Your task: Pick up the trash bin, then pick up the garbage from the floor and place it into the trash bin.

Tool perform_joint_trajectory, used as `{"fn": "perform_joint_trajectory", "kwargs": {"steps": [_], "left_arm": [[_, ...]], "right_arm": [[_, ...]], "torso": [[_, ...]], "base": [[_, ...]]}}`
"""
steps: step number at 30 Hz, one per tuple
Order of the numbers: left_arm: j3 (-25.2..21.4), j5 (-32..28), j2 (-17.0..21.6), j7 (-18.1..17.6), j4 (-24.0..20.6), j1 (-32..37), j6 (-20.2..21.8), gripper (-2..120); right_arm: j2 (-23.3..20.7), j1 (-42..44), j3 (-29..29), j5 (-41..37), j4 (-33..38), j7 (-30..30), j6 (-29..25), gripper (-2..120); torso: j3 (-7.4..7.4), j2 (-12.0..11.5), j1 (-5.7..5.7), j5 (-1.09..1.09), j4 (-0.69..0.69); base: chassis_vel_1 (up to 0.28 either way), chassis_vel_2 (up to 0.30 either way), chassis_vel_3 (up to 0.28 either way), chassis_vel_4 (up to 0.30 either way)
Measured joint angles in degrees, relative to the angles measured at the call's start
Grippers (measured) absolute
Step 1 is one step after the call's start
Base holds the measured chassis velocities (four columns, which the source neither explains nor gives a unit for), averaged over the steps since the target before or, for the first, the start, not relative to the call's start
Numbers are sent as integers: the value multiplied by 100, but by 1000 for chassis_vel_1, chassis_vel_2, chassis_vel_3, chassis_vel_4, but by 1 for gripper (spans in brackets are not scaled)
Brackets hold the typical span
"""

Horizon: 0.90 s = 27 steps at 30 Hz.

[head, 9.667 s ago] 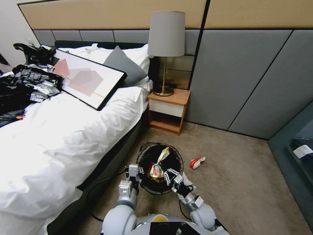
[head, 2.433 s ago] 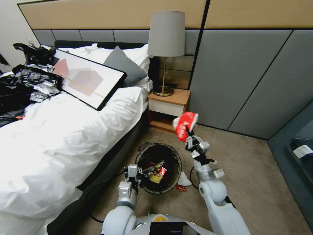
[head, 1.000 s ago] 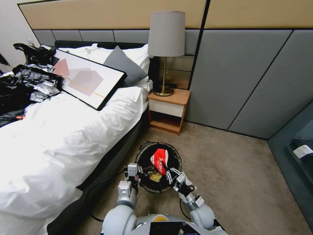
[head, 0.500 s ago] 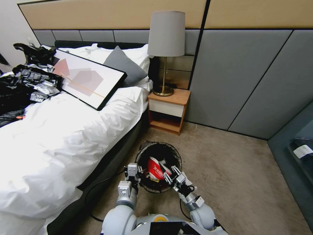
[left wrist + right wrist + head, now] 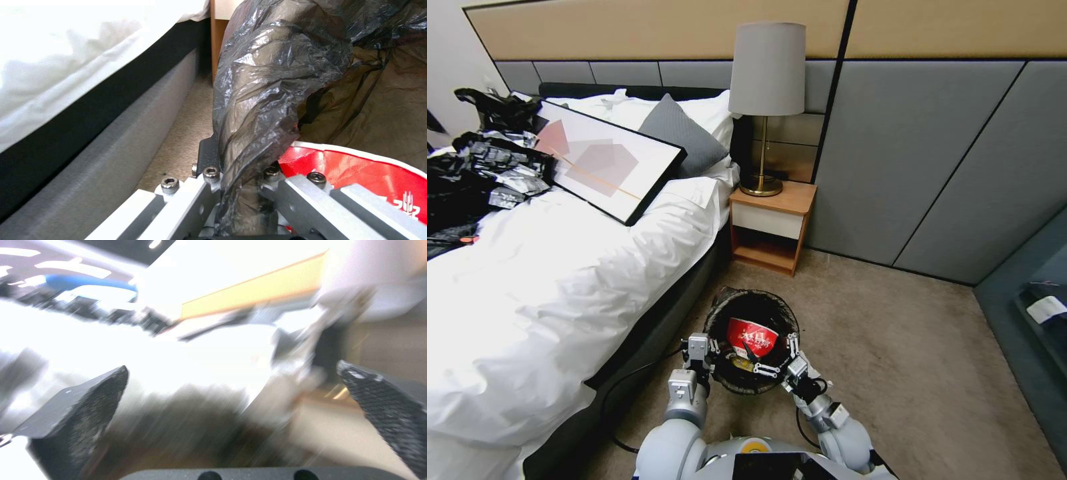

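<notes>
Dropped since a moment ago, the red-and-white wrapper (image 5: 752, 335) now lies inside the trash bin (image 5: 718, 320) held above the carpet beside the bed (image 5: 560, 280). Right claw (image 5: 775, 357) hangs released, fingers spread, over the near rim. Left claw (image 5: 702, 348) stays clenched on the bin's black-lined edge.

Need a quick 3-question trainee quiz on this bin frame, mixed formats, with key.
1. True or false: the left gripper is clamped on the rim of the trash bin.
2. The red wrapper lies: A) on the carpet B) inside the bin C) on the bed
3. Fill in: the right gripper, at the bin's near edge, has its fingers ____.

Key: 1 true, pinching the black liner at the rim. 2 B. 3 open, holding nothing.
</notes>
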<state>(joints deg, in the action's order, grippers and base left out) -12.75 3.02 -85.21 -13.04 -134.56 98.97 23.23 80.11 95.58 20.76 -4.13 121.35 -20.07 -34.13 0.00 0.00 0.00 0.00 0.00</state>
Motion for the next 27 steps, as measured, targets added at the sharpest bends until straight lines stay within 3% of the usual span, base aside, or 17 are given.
{"fn": "perform_joint_trajectory", "kwargs": {"steps": [10,13,17,27], "left_arm": [[-155,9,-7,0,-64,18,-27,0],[-284,28,12,2,-146,38,-37,0],[-370,22,20,1,-191,35,-44,0],[-359,-1,38,-9,-232,45,-44,0]], "right_arm": [[198,420,643,564,977,1410,306,113],[343,816,978,636,1196,2149,523,108],[564,1138,1082,620,1202,2600,637,103],[902,1333,1135,624,928,2855,592,100]], "torso": [[0,0,0,0,0],[0,0,0,0,0],[0,0,0,0,0],[0,0,0,0,0]], "base": [[0,0,0,0],[0,0,0,0],[0,0,0,0],[0,0,0,0]]}}
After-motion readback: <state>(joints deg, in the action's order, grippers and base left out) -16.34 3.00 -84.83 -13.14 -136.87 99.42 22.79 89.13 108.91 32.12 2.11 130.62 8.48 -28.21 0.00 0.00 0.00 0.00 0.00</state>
